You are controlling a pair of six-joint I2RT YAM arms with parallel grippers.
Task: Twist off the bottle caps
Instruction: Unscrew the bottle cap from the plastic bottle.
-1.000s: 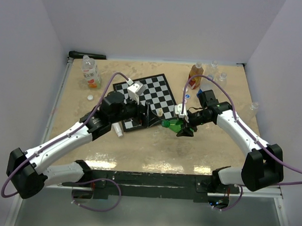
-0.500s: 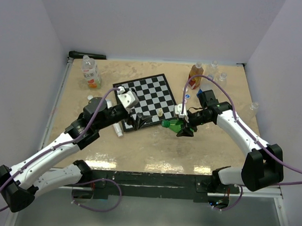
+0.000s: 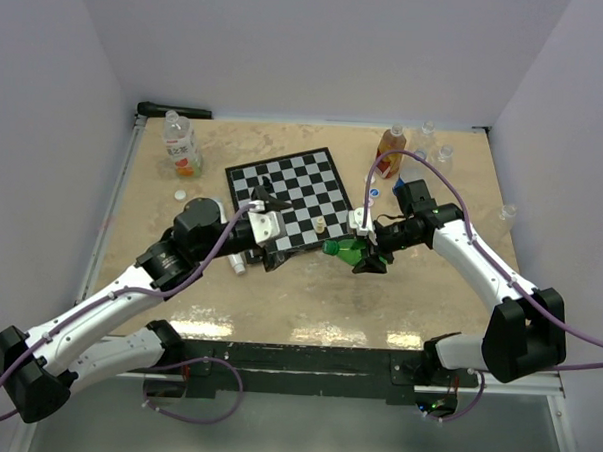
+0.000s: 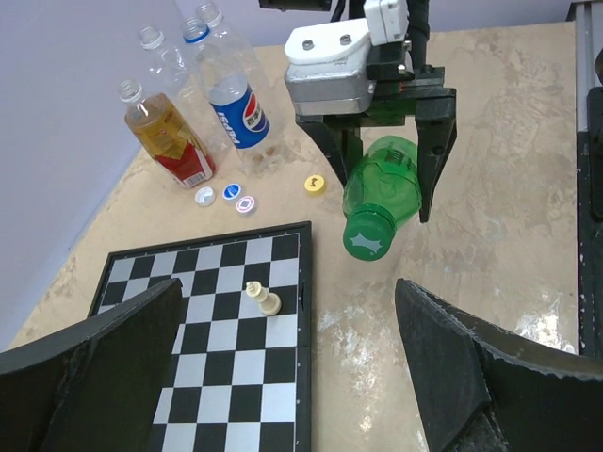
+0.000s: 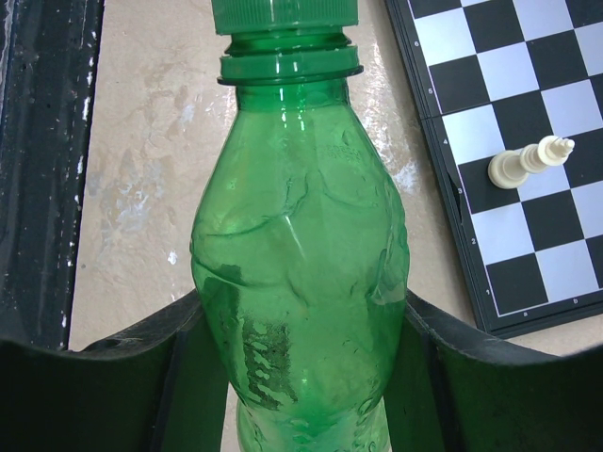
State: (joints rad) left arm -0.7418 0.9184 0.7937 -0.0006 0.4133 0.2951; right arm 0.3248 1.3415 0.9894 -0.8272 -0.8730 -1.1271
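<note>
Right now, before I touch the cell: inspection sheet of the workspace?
Surface: beige marbled table, glossy near the front.
Job's things: green bottle held sideways, green cap still on. Back-right bottles with loose caps beside them. Back-left bottle.
Clutter: chessboard with one pale chess piece standing on it; white tube at its near edge.
Grippers: left pincer open, facing the green cap, apart from it. Right pincer shut on the green bottle.
Cables: purple cables along both arms; the right one loops over the table.
Surroundings: plain walls; nothing else seen.
</note>
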